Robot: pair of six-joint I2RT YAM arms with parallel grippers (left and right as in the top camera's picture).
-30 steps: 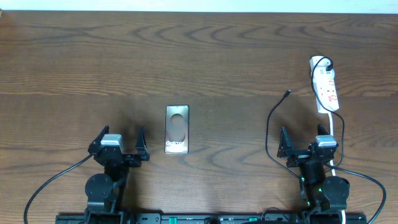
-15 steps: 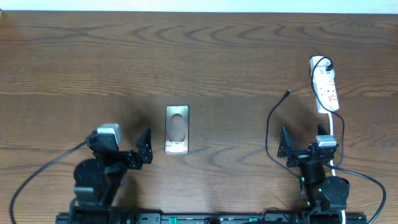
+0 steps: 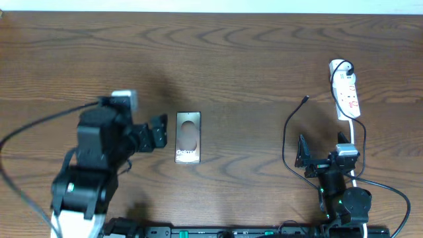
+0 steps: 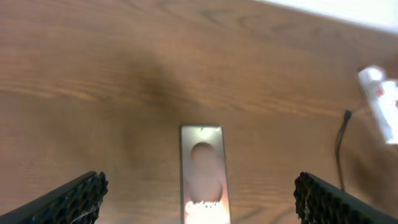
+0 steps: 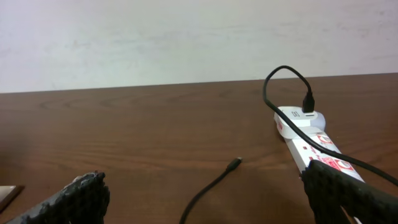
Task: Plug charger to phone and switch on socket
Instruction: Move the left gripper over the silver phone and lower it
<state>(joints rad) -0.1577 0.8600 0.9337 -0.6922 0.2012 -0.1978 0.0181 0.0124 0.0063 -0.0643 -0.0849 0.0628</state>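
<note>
A dark wooden counter (image 3: 231, 59) seen from above, with two robot arms at its near edge. The phone (image 3: 188, 137), a bronze-brown slab lettered "Galaxy", lies flat left of centre. The left end effector (image 3: 157, 132) hangs high above the counter, left of the phone, fingers spread and holding nothing. The right end effector (image 3: 322, 149) sits low at the near right, also spread and empty. The charger (image 3: 287, 129), a thin black cable, curves up the right side to a small connector tip (image 3: 305, 99) lying free on the wood, well apart from the phone. The socket (image 3: 347, 92), a white power strip, lies at the far right.

Likely risks: the left fingers are high up, but a careless descent could shove or spin the glossy phone. The connector tip is tiny and could slip from a pinch. Pulling the cable towards the phone could drag the light strip.

Only the right wrist view shows the cable's plug standing in the strip's far end and looping upwards. The left wrist view is blurred, but frames the phone between its own fingers. Which phone edge holds the port cannot be told.
</note>
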